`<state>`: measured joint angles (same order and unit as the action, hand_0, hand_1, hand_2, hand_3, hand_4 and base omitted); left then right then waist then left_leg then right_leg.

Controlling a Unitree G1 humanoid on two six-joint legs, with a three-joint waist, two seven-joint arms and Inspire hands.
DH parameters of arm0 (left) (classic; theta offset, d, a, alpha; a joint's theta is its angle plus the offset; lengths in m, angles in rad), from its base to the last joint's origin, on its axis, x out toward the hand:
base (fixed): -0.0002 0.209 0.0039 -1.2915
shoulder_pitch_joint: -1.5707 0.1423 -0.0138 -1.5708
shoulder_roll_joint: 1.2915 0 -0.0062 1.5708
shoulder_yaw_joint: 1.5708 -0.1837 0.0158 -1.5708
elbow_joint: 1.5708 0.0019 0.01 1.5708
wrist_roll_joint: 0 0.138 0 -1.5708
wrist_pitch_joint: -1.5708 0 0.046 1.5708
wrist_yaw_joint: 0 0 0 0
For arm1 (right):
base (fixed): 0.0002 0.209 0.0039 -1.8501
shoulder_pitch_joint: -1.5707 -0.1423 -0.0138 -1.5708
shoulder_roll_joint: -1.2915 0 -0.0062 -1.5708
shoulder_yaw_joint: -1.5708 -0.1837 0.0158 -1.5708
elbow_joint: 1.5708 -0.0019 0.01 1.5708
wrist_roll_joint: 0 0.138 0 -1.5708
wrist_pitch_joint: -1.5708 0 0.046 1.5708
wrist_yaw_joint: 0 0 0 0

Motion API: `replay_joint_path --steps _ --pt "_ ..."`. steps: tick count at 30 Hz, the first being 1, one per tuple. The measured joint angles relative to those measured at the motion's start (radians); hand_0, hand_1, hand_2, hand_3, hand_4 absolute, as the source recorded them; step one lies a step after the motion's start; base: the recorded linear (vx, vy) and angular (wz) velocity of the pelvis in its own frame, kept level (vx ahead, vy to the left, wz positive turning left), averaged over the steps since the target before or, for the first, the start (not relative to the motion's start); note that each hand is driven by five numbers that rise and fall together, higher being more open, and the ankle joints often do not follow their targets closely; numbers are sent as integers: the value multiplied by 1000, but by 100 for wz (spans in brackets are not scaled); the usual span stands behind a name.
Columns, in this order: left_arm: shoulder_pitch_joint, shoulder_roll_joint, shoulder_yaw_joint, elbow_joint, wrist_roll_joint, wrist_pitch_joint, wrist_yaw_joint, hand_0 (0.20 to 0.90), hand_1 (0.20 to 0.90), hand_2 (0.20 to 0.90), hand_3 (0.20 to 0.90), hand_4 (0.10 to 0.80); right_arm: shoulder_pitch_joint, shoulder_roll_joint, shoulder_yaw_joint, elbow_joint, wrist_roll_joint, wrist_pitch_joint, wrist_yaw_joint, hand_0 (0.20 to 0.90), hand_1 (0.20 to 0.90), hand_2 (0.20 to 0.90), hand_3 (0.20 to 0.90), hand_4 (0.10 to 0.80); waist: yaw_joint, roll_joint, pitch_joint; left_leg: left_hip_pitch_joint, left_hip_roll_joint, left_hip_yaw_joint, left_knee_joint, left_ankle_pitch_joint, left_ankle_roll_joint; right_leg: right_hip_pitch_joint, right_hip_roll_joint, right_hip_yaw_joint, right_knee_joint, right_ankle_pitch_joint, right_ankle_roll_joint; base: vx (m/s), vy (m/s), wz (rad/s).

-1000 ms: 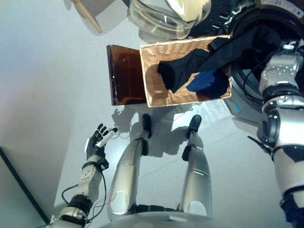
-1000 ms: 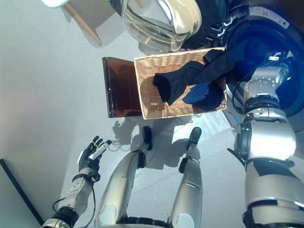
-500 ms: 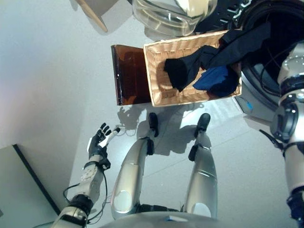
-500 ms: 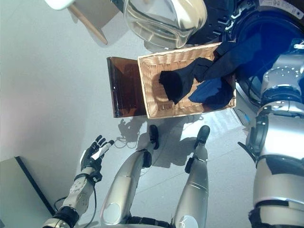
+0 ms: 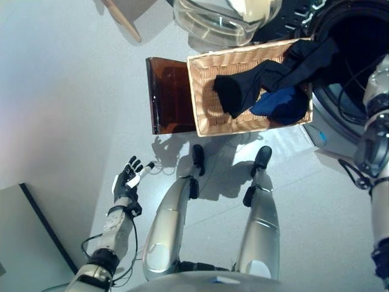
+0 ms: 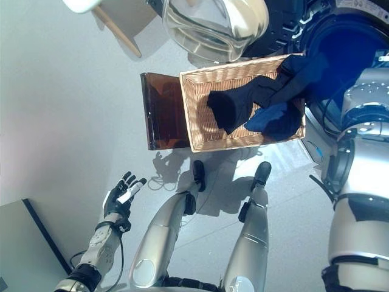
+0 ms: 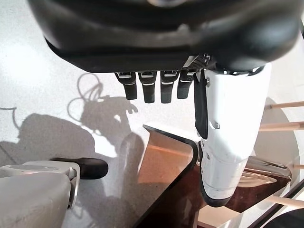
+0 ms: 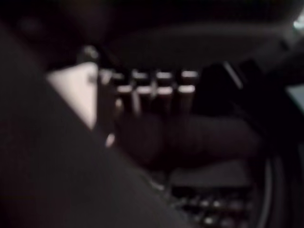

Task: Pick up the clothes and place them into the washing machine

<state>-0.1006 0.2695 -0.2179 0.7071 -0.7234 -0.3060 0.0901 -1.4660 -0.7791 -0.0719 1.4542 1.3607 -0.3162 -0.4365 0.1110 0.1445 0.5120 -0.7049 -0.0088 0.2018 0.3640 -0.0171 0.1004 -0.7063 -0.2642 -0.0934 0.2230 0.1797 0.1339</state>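
A wicker basket (image 5: pixel 196 91) rests on a dark brown box (image 5: pixel 167 97) beside the washing machine's open drum (image 5: pixel 358 36). A long dark garment (image 5: pixel 273 73) stretches from the basket over its far corner to the drum's mouth. A blue cloth (image 5: pixel 279 103) lies under it in the basket. My right arm (image 6: pixel 364 121) reaches into the drum. In the right wrist view my right hand (image 8: pixel 152 95) is in the dark, its fingers opening over dark cloth. My left hand (image 5: pixel 126 181) hangs open and empty low on the left, well away from the basket.
The machine's round glass door (image 5: pixel 225 18) stands open just behind the basket. A pale wooden leg (image 5: pixel 121 18) slants at the top left. A grey panel (image 5: pixel 24 243) with a dark edge lies at the lower left. Pale floor surrounds the box.
The camera has shifted, so the whole scene sits a little to the right. My right arm has gone further into the drum. The dark garment stays stretched; the left hand has not moved.
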Motion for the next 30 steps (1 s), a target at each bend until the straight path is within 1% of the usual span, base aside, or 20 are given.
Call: replay_joint_path --steps 8,15,21,22,23,25,26,27,28,30 --pt "0 2 0 -3 0 0 -1 900 900 900 900 800 -13 -2 27 24 -39 52 2 900 900 900 900 800 -10 -1 0 1 0 -1 1 2 2 2 0 0 1 2 2 0 0 0" --pt "0 3 0 -3 -1 0 -1 900 900 900 900 800 -14 -2 36 33 -40 63 4 900 900 900 900 800 -12 -2 0 1 0 -5 6 2 2 3 0 0 6 2 2 0 0 0" --pt "0 4 0 -6 -1 0 -1 900 900 900 900 800 -16 -1 43 46 -76 102 4 900 900 900 900 800 -14 -3 1 1 1 -6 14 1 2 3 0 0 16 1 2 14 -1 0" --pt "0 5 0 -7 -1 0 -1 900 900 900 900 800 -19 -2 92 77 -131 119 2 900 900 900 900 800 -14 -3 0 3 0 -8 16 2 2 6 0 0 17 0 4 0 0 0" --pt "0 6 0 -7 -1 0 -1 900 900 900 900 800 -19 -1 113 90 -161 133 4 900 900 900 900 800 -16 -4 0 4 2 -11 17 -2 0 9 0 -2 17 -5 1 0 0 0" --pt "3 10 0 -11 -2 0 -1 900 900 900 900 800 0 1 219 114 -320 196 19 900 900 900 900 800 -23 -5 0 5 0 -12 20 -2 2 13 0 -1 18 -3 6 0 0 0" --pt "3 11 0 -12 -2 -1 -2 900 900 900 900 800 7 1 232 114 -357 207 27 900 900 900 900 800 -31 -7 0 6 2 -15 20 -7 -2 14 0 -2 17 -6 6 -9 -4 -3" --pt "4 12 2 -11 -3 -1 -2 900 900 900 900 800 17 10 247 106 -420 216 46 900 900 900 900 800 -38 -9 0 5 -1 -12 20 -1 3 14 0 0 16 -2 9 0 0 0" --pt "4 12 2 -12 -3 -2 -2 900 900 900 900 800 24 16 262 102 -456 222 54 900 900 900 900 800 -44 -11 -1 5 0 -11 21 -7 -3 14 0 1 15 -3 9 89 -9 -3" --pt "4 12 2 -15 -3 -5 -5 900 900 900 900 800 57 31 296 71 -539 232 69 900 900 900 900 800 -56 -18 -4 6 4 -9 22 -10 -4 13 1 2 13 -8 7 -8 1 -6"
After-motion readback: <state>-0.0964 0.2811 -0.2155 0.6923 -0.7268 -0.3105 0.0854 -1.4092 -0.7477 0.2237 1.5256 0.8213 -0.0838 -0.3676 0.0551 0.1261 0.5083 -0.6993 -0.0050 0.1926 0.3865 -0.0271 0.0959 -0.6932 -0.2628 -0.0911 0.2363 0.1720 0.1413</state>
